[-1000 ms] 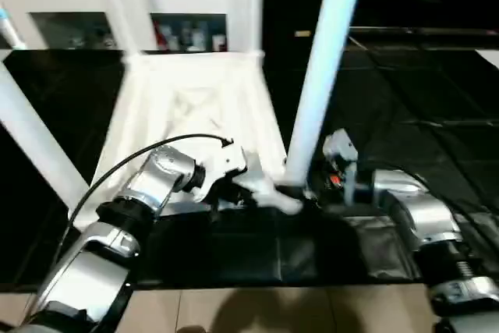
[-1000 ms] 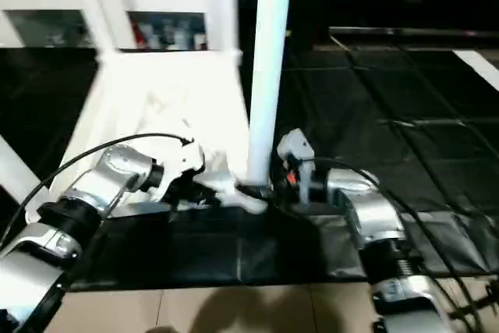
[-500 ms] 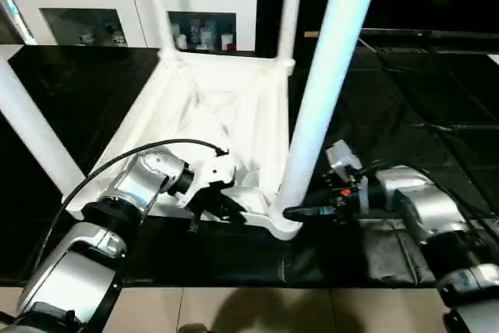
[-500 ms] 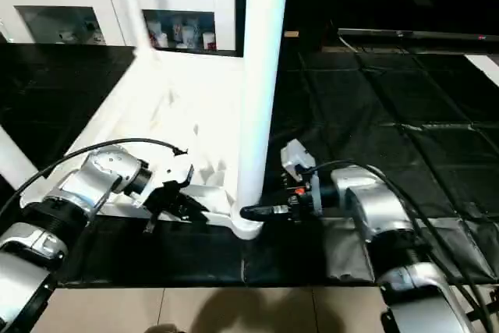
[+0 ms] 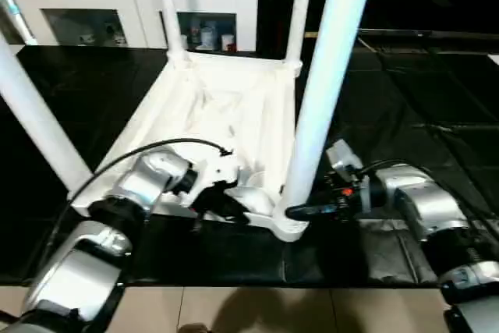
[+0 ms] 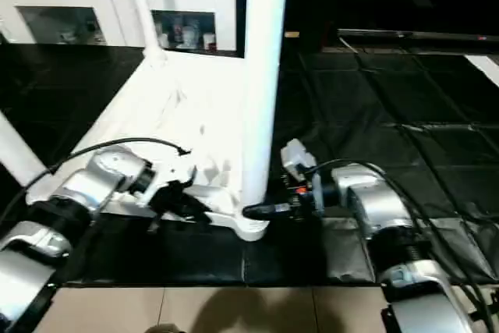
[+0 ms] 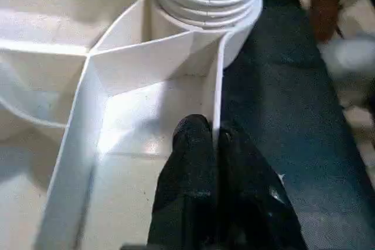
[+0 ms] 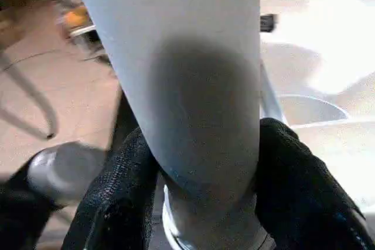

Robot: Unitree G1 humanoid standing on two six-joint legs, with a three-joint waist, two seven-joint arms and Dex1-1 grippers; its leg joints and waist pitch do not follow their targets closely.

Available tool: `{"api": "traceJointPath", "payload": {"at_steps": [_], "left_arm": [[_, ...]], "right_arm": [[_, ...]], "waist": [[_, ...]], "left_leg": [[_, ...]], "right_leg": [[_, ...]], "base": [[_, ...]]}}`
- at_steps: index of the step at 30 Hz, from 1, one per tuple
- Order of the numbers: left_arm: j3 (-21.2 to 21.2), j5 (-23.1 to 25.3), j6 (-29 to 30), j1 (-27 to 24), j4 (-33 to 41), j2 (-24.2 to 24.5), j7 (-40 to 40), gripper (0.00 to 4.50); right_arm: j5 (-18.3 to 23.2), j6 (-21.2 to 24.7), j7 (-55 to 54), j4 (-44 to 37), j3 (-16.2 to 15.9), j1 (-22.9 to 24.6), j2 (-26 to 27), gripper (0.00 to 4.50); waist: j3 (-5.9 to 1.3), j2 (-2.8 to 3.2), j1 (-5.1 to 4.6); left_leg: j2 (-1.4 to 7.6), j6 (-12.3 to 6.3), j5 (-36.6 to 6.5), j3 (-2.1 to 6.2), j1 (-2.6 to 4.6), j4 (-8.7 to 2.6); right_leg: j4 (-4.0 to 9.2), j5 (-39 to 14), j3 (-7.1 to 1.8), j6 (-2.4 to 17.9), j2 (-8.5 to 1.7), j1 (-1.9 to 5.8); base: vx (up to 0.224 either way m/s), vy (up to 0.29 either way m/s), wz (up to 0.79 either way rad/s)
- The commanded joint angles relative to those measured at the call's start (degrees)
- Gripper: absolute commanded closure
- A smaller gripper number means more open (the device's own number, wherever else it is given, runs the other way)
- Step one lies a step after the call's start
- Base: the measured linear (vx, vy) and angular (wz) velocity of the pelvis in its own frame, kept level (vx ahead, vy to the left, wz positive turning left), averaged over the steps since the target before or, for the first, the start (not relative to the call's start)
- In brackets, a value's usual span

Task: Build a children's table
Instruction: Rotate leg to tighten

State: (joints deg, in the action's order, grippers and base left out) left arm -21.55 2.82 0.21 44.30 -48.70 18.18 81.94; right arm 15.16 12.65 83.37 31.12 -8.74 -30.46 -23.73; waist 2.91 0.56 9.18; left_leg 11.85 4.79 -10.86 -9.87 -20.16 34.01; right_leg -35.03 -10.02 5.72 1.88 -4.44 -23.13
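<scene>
Table top (image 5: 226, 111) lay upside down on the black floor mat (image 5: 390, 115), ribbed underside up, with four legs standing in the corner sockets. Left gripper (image 7: 215, 144) was pinched tight on the thin near rim wall of the top, just left of the near-right socket. Right gripper (image 8: 199, 162) was wrapped around the base of the near-right leg (image 5: 327, 76), one finger on each side and both touching it.

Risks, my read: if that leg wasn't fully seated, any side load from the right gripper could cock it in the socket or drag the whole top across the mat. The left pinch sat on a thin wall, so it could slip or flex.

No readable brand, label or writing on the table. Items inside the white cabinet (image 5: 101, 5) at the far side were too small to read.
</scene>
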Motion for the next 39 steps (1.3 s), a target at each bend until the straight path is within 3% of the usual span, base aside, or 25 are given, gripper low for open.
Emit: {"api": "traceJointPath", "payload": {"at_steps": [1,2,3,4,6,10,13,15,19,21,25,28,35,39], "left_arm": [[3.59,-1.61,3.38,2.98,-0.65,-3.05,-7.50,4.50],[3.59,-1.61,3.38,2.98,-0.65,-3.05,-7.50,4.50],[5.60,-2.30,6.12,4.20,-1.37,-5.51,-13.67,4.50],[5.61,-2.30,6.13,4.21,-1.38,-5.52,-13.70,4.50],[7.02,-2.68,8.03,5.24,-2.04,-7.53,-18.56,4.50],[9.00,-2.86,11.09,7.07,-3.56,-10.98,-26.51,4.50],[9.49,-1.74,13.34,7.97,-3.68,-14.88,-34.18,4.50],[9.58,-1.01,13.90,7.98,-3.35,-16.03,-36.42,4.50],[9.46,-0.63,14.34,7.73,-2.82,-16.83,-37.37,4.50],[9.17,-0.38,14.53,7.27,-2.10,-17.03,-37.24,4.50],[8.33,0.33,13.78,6.52,-1.44,-15.98,-36.15,4.50],[7.78,0.78,12.95,5.97,-1.09,-14.61,-34.90,4.50],[5.13,1.49,5.61,3.68,-0.16,-8.18,-23.52,4.50],[3.90,1.35,2.73,2.75,0.58,-5.73,-17.17,4.50]], "right_arm": [[0.44,1.94,-4.89,-2.44,-0.30,1.23,2.53,2.43],[0.44,1.94,-4.89,-2.44,-0.30,1.23,2.53,2.43],[-1.82,1.60,-15.39,-1.83,1.20,1.56,5.82,2.43],[-1.83,1.60,-15.45,-1.83,1.21,1.56,5.84,2.44],[-3.68,1.71,-23.28,-0.90,1.98,1.42,8.65,2.46],[-6.55,2.29,-33.89,1.17,2.38,0.13,13.29,2.50],[-9.41,3.29,-48.16,6.87,3.39,-4.43,18.90,2.52],[-9.71,3.74,-51.44,8.63,4.41,-6.25,20.58,2.52],[-9.82,3.46,-51.87,8.66,4.67,-6.81,21.59,2.52],[-9.99,2.66,-51.54,8.35,4.76,-6.69,22.07,1.99],[-10.06,1.34,-50.23,7.63,4.59,-5.73,21.53,1.66],[-9.83,-0.60,-48.32,6.66,4.28,-4.56,20.35,1.32],[-7.41,-1.93,-33.77,0.46,3.23,-0.39,12.07,0.74],[-6.28,-2.76,-26.88,-1.48,2.71,0.14,8.25,0.74]], "waist": [[-3.99,-0.58,-0.40],[-3.94,-0.60,-0.45],[-4.05,-0.56,-0.70],[-3.81,-0.77,-1.43],[-3.99,-0.66,-2.23],[-4.04,-0.57,-3.61],[-3.99,-0.48,-4.39],[-4.02,-0.46,-4.55],[-4.06,-0.69,-4.14],[-4.01,-0.79,-4.09],[-3.94,-0.66,-4.11],[-4.02,-0.62,-4.04],[-3.85,-0.70,-3.74],[-3.76,-0.56,-3.35]], "left_leg": [[1.46,-3.12,-7.87,0.07,-0.02,-3.59],[1.40,-2.87,-7.88,0.09,-0.05,-3.57],[1.34,-2.47,-7.72,0.12,0.01,-3.62],[1.06,-1.62,-7.99,0.37,-0.42,-3.84],[0.83,-1.20,-7.66,0.23,-0.37,-3.70],[0.61,-2.77,-6.51,0.07,-0.43,-3.50],[0.67,-1.60,-7.01,0.23,-0.21,-3.68],[0.69,-2.28,-6.78,0.18,-0.25,-3.64],[0.75,-4.18,-5.51,0.05,-0.36,-3.58],[0.80,-4.44,-5.48,0.05,-0.34,-3.61],[0.87,-4.09,-6.55,0.08,-0.25,-3.72],[1.00,-4.34,-6.10,0.09,-0.20,-3.72],[1.07,-5.50,-7.30,0.08,-0.25,-3.74],[1.31,-4.88,-8.52,0.09,-0.15,-3.81]], "right_leg": [[4.56,-15.16,-3.07,9.42,-4.18,3.52],[4.58,-15.57,-3.03,9.17,-4.21,3.46],[4.68,-16.12,-3.03,8.74,-4.24,3.46],[4.80,-17.99,-2.77,7.90,-4.17,3.68],[5.06,-18.73,-2.72,7.26,-4.12,3.71],[4.95,-15.41,-2.83,8.82,-3.86,3.70],[5.03,-16.51,-2.67,9.26,-3.84,3.60],[4.95,-15.06,-2.86,9.95,-3.89,3.64],[4.56,-11.29,-3.06,10.60,-3.90,3.83],[4.53,-10.94,-3.04,10.64,-3.95,3.86],[4.78,-12.98,-3.06,10.13,-4.05,3.82],[4.56,-11.04,-3.13,10.53,-4.05,3.80],[4.72,-11.58,-3.14,10.70,-4.10,3.94],[4.90,-14.09,-3.09,10.25,-4.19,3.71]], "base": [[0.000,0.000,0.00],[0.000,0.000,0.00],[0.000,0.000,0.00],[0.000,0.000,0.00],[0.000,0.000,0.00],[0.000,0.000,0.00],[0.000,0.000,0.00],[0.000,0.000,0.00],[0.000,0.000,0.00],[0.000,0.000,0.00],[0.000,0.000,0.00],[0.000,0.000,0.00],[0.000,0.000,0.00],[0.000,0.000,0.00]]}}
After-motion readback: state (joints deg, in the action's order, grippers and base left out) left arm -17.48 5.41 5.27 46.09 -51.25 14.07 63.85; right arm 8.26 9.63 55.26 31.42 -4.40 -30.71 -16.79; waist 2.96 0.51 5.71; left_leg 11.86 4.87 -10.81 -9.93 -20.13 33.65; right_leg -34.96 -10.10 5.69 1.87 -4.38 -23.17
